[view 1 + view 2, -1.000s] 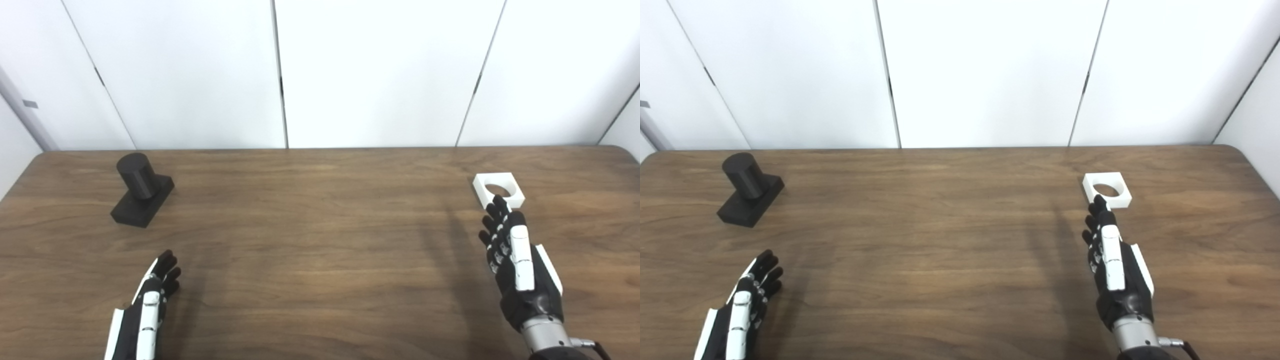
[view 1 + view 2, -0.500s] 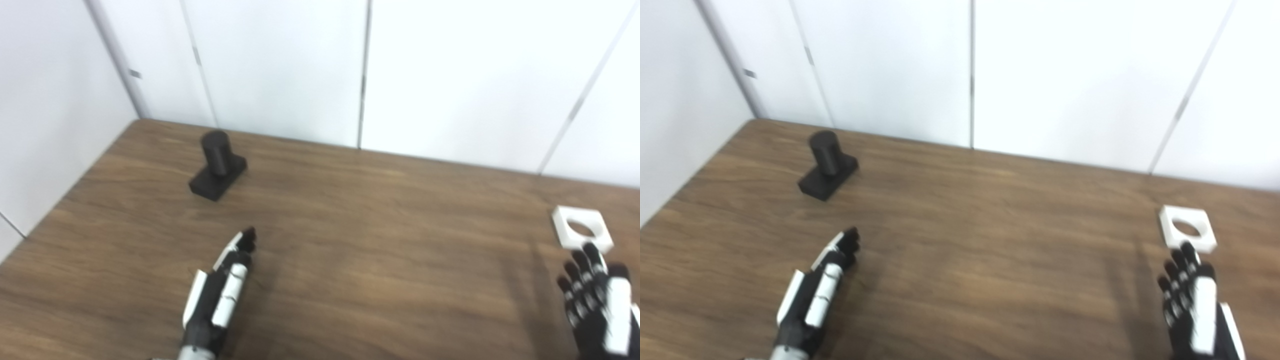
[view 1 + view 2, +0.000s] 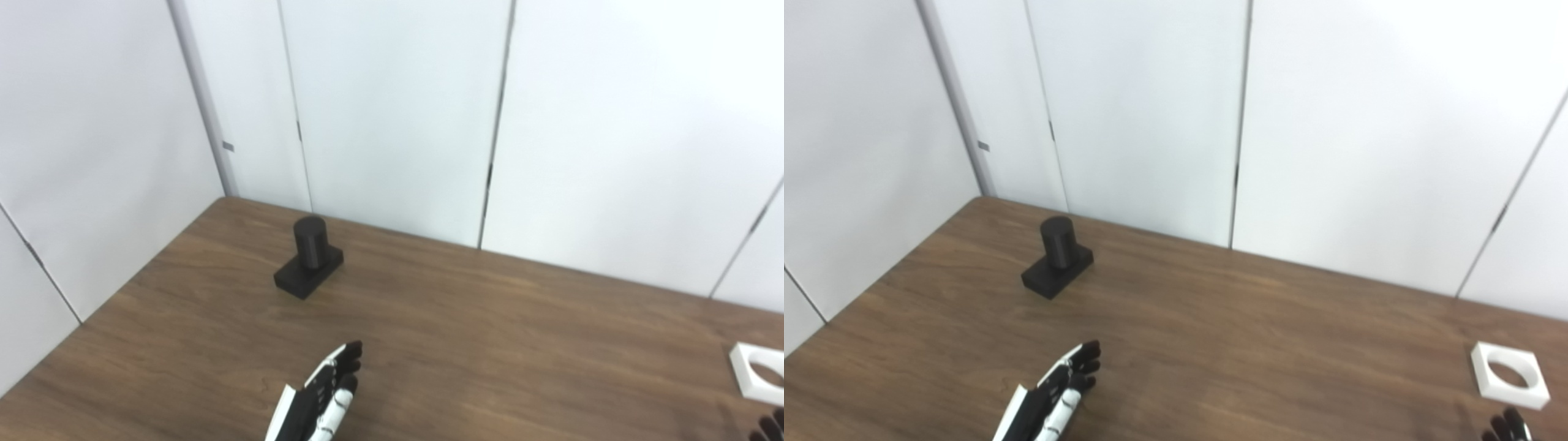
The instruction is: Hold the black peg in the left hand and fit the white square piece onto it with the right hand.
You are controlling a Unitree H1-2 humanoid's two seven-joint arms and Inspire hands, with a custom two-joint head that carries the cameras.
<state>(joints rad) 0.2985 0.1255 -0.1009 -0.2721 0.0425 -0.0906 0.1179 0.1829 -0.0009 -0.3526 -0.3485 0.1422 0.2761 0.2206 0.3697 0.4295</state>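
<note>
**A bare test bench in a lab enclosure**

This looks like a robotics lab cell, not a home or a shop. A wood-grain table [image 3: 1213,318] with a rounded far-left corner is boxed in by plain white panels [image 3: 1139,110] on the far side and the left, joined by thin dark seams. The walls carry no decoration. Only plain test parts sit on the tabletop: a black peg [image 3: 1058,258] on its block far left, and a white square piece [image 3: 1510,375] with a round hole near right.
</note>
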